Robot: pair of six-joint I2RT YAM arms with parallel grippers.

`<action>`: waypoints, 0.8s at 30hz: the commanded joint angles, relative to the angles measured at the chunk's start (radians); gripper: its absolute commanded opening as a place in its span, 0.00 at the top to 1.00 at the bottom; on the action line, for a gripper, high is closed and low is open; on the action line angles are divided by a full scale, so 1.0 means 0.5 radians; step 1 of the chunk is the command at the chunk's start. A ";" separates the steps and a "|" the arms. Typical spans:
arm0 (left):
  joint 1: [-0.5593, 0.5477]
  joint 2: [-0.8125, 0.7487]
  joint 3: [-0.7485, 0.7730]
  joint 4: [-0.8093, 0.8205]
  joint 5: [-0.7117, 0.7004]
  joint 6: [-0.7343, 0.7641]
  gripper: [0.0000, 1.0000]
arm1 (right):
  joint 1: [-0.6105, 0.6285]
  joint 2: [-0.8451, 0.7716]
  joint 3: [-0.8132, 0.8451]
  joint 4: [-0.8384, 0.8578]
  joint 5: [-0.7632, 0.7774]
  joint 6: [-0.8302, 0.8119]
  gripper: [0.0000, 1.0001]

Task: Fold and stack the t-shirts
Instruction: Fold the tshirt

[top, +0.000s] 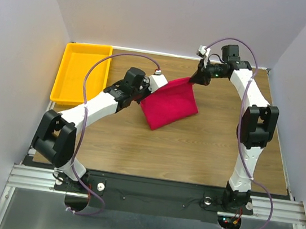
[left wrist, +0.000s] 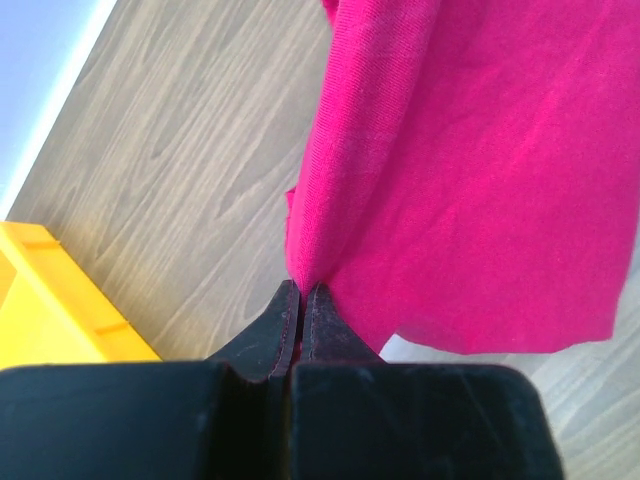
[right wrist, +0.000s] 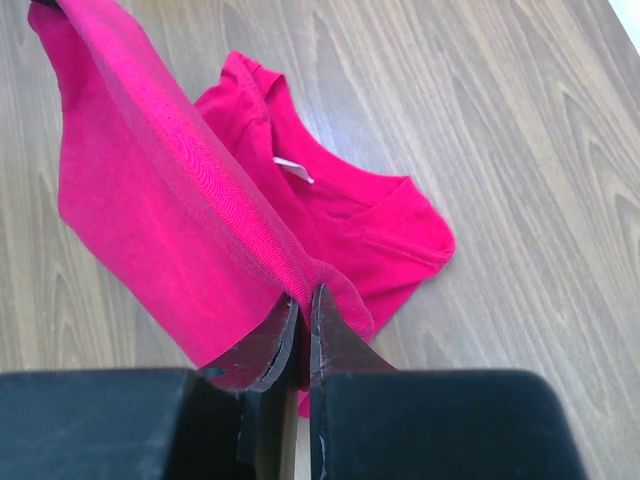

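Note:
A crimson t-shirt (top: 170, 104) hangs stretched between my two grippers over the middle of the table, its lower part resting on the wood. My left gripper (top: 147, 89) is shut on the shirt's left corner; in the left wrist view the left gripper (left wrist: 302, 290) pinches a fold of the t-shirt (left wrist: 480, 170). My right gripper (top: 195, 78) is shut on the far corner; in the right wrist view the right gripper (right wrist: 305, 300) clamps the t-shirt (right wrist: 170, 220) edge. The collar and white label (right wrist: 293, 170) lie on the table below.
A yellow plastic tray (top: 82, 73) stands at the table's back left, with a corner of the tray (left wrist: 50, 310) showing in the left wrist view. White walls enclose the table on three sides. Bare wood lies in front of the shirt.

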 commanded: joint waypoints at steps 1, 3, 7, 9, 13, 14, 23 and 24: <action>0.051 0.043 0.119 0.030 -0.127 0.042 1.00 | -0.007 0.048 0.136 0.185 0.047 0.106 0.99; 0.064 0.080 0.140 0.036 -0.130 0.045 1.00 | -0.001 0.076 0.148 0.210 0.053 0.122 0.99; 0.079 0.141 0.174 0.033 -0.118 0.045 1.00 | 0.011 0.106 0.160 0.244 0.059 0.153 0.99; 0.082 0.178 0.186 0.033 -0.118 0.051 1.00 | 0.017 0.125 0.166 0.256 0.071 0.162 0.99; 0.091 0.230 0.220 0.027 -0.100 0.042 1.00 | 0.023 0.149 0.169 0.271 0.078 0.171 0.99; 0.094 0.249 0.223 0.027 -0.100 0.042 1.00 | 0.023 0.152 0.169 0.277 0.081 0.174 1.00; 0.119 0.338 0.269 0.000 -0.090 0.017 1.00 | 0.045 0.211 0.191 0.320 0.120 0.214 0.96; 0.122 0.347 0.275 -0.003 -0.090 0.014 1.00 | 0.048 0.217 0.191 0.323 0.127 0.217 0.96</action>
